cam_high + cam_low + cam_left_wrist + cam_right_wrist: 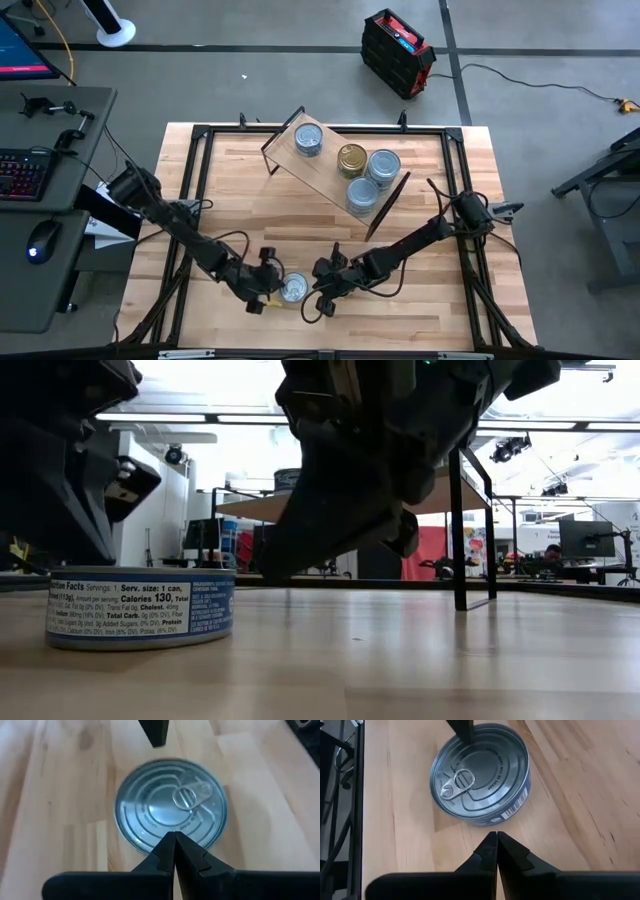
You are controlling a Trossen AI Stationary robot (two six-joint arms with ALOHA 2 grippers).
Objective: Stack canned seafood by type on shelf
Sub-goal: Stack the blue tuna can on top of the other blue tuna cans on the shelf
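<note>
A single can of the canned seafood [293, 288], silver-blue topped with a pull tab, stands upright on its bottom near the table's front edge. My left gripper [272, 285] is shut at the can's left side, its tips [174, 837] over the rim. My right gripper [496, 837] is shut too and stands just right of the can [480, 772], apart from it. The shelf [322, 172] stands at the far middle, skewed, on its black legs. Three silver-blue cans [383, 165] and one gold can [351, 158] rest on its board. My left gripper's shut fingertips [167, 845] come slanting down from the table's left and stand over the rim of the can's top [160, 837]. Whether they touch the rim or hover just above it, I cannot tell. The can stands flat on the table.
A black metal frame [200, 160] runs along the table's edges, with cables at both arm bases. The shelf's black leg [460, 530] stands behind the right arm. Bare wood lies between the can and the shelf. A desk with a keyboard [20, 172] is off the table's left.
</note>
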